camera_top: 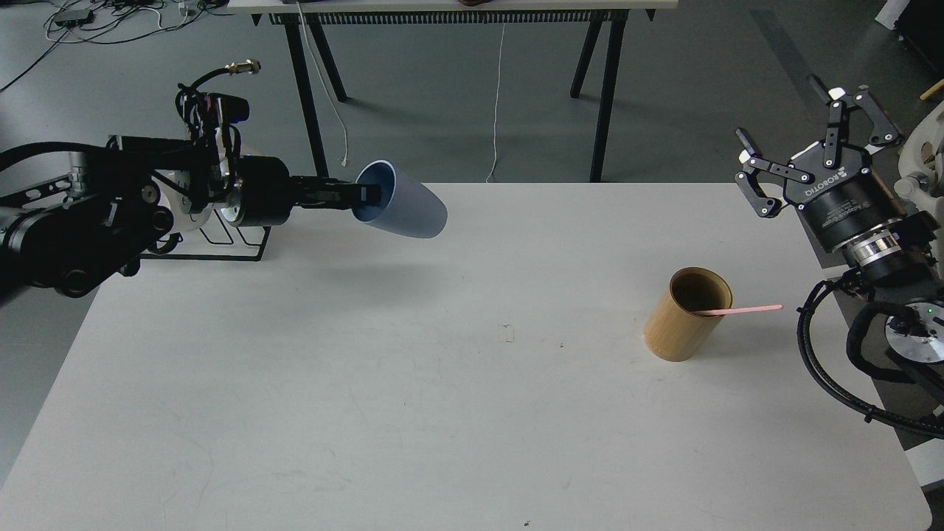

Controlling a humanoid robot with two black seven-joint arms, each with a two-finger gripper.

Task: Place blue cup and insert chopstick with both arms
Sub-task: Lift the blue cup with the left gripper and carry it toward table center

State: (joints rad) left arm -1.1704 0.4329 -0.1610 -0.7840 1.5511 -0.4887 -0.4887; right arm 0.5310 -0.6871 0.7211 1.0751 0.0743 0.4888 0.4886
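The blue cup hangs in the air above the table's far left part, lying on its side with its mouth toward my left arm. My left gripper is shut on the cup's rim, one finger inside it. The pink chopstick leans out of a tan wooden cylinder at the right, its free end pointing right. My right gripper is open and empty, raised beyond the table's right edge, above and to the right of the cylinder.
A black wire rack with white mugs stands at the far left, mostly hidden behind my left arm. The white table ends some way right of the cylinder. A black-legged table stands behind.
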